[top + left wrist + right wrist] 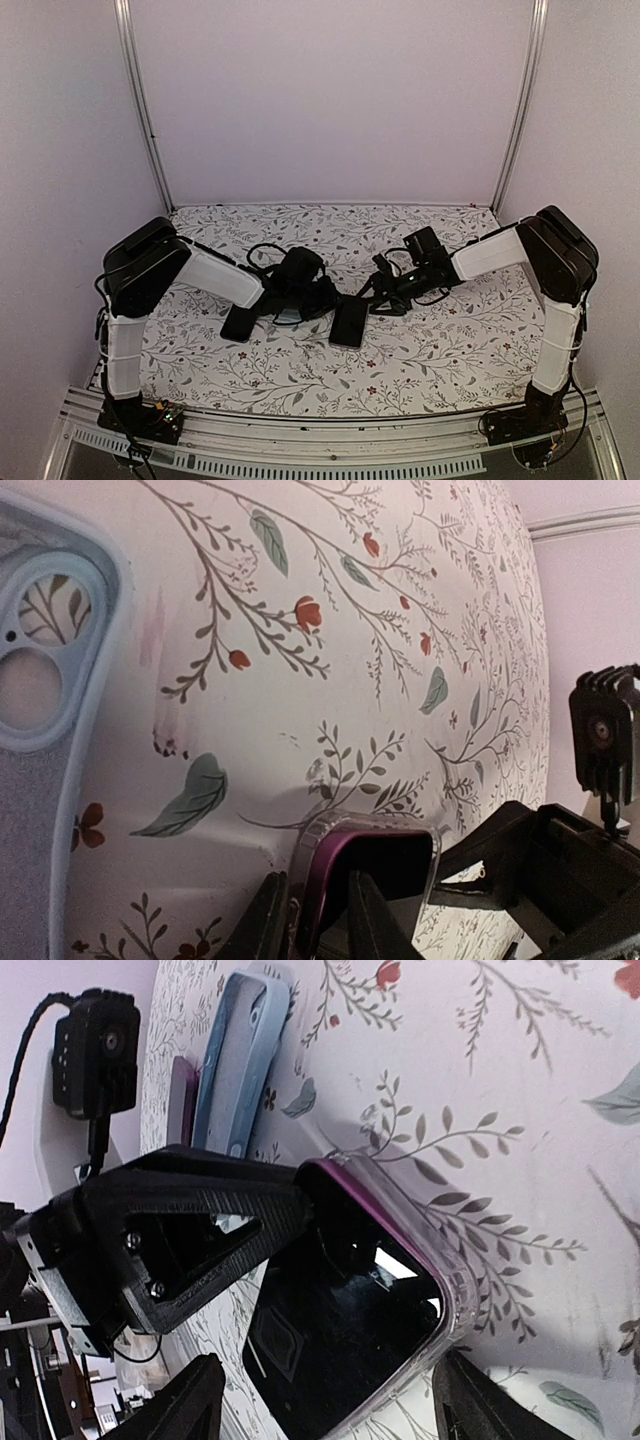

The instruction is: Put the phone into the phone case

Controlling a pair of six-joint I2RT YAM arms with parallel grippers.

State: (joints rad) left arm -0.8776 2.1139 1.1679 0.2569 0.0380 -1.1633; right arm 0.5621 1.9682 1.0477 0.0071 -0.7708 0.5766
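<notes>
Phone (340, 1330) looks seated in clear case (455, 1295) (one end only), on tabletop (450, 350). Left pincer (315, 920) clenched on phone end; right pincer (330, 1400) released, straddling. Left: check far end.

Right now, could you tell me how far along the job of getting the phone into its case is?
Done: the clear case already wraps one end of the purple phone. In hand: the left gripper is shut on the cased phone, and the right gripper stands open around it. Left: I cannot tell whether the other end is seated, so likely press it home, then release.
</notes>
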